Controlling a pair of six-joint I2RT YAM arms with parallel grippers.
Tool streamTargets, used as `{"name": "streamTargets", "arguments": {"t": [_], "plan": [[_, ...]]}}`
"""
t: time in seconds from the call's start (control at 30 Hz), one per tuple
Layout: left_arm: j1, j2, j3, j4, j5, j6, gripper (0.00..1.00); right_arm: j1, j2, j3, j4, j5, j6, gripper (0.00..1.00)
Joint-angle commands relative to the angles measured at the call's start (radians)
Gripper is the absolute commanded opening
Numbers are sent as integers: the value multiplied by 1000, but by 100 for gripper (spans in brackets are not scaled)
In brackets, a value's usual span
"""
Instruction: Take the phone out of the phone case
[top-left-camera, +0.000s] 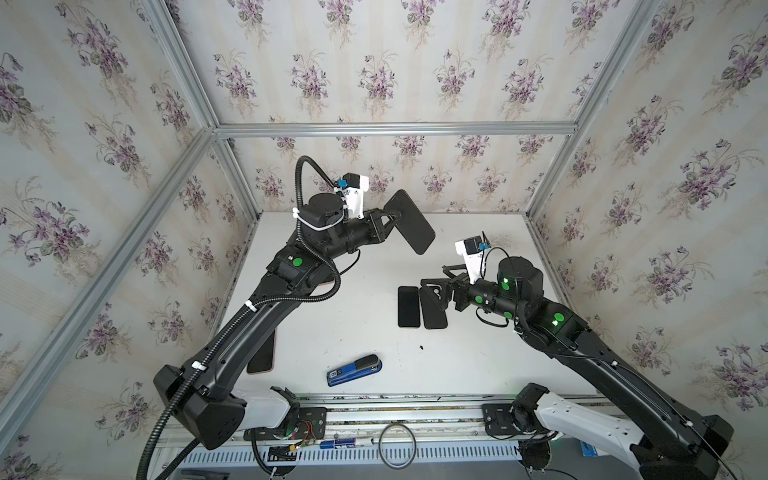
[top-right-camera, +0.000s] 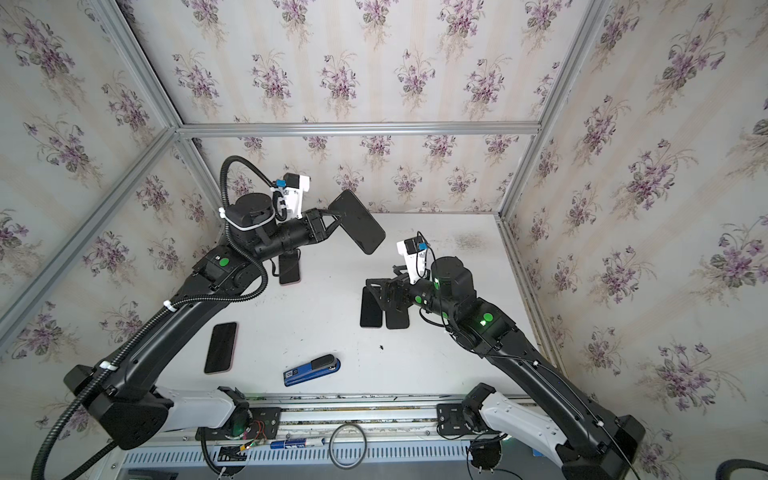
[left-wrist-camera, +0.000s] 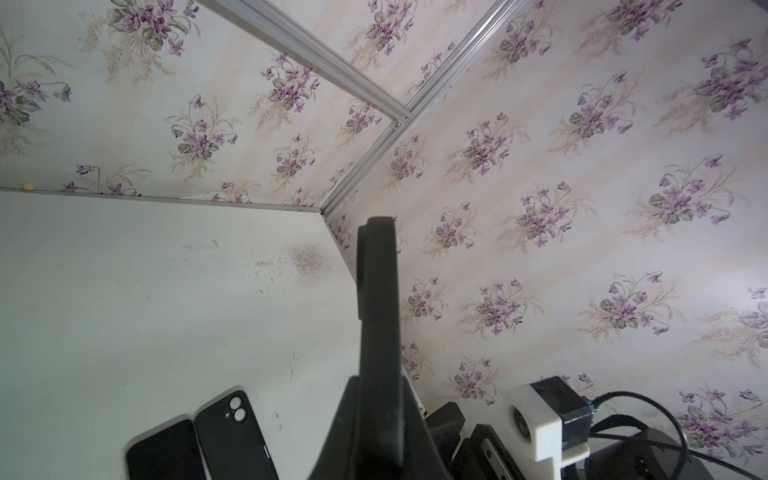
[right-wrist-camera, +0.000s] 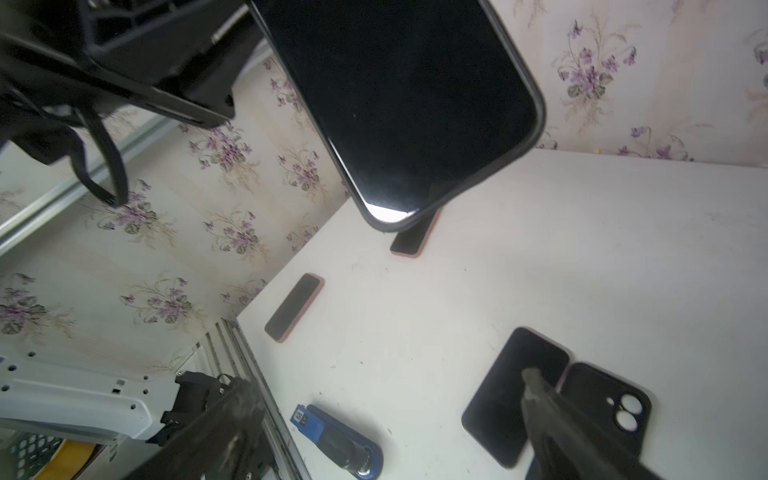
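Note:
A phone sits in a black phone case (top-left-camera: 409, 220) (top-right-camera: 357, 222), screen showing, held tilted in the air over the back of the table. My left gripper (top-left-camera: 390, 216) (top-right-camera: 332, 216) is shut on one of its long edges. The left wrist view shows the cased phone (left-wrist-camera: 378, 311) edge-on between the left gripper's (left-wrist-camera: 376, 415) jaws. In the right wrist view the same cased phone (right-wrist-camera: 399, 104) hangs above. My right gripper (top-left-camera: 434, 282) (right-wrist-camera: 388, 388) is open and holds nothing. It hovers high over a bare phone (top-left-camera: 408, 306) (right-wrist-camera: 511, 395) and an empty black case (top-left-camera: 433, 309) (right-wrist-camera: 602, 411) lying side by side.
A blue stapler (top-left-camera: 354, 370) (right-wrist-camera: 336, 440) lies near the table's front edge. A pink-edged phone (top-right-camera: 221, 348) lies at the front left, and another pink-edged one (top-right-camera: 289, 268) lies under the left arm. Wallpapered walls with metal framing close in three sides.

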Motion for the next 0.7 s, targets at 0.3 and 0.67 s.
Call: {"name": "streamTargets", "arguments": {"t": [0.3, 0.67], "plan": [[80, -86, -171, 406, 99, -267, 0, -96, 157, 6, 505, -353, 336, 88], [119, -92, -287, 550, 140, -393, 0, -181, 262, -18, 787, -457, 548, 70]]}}
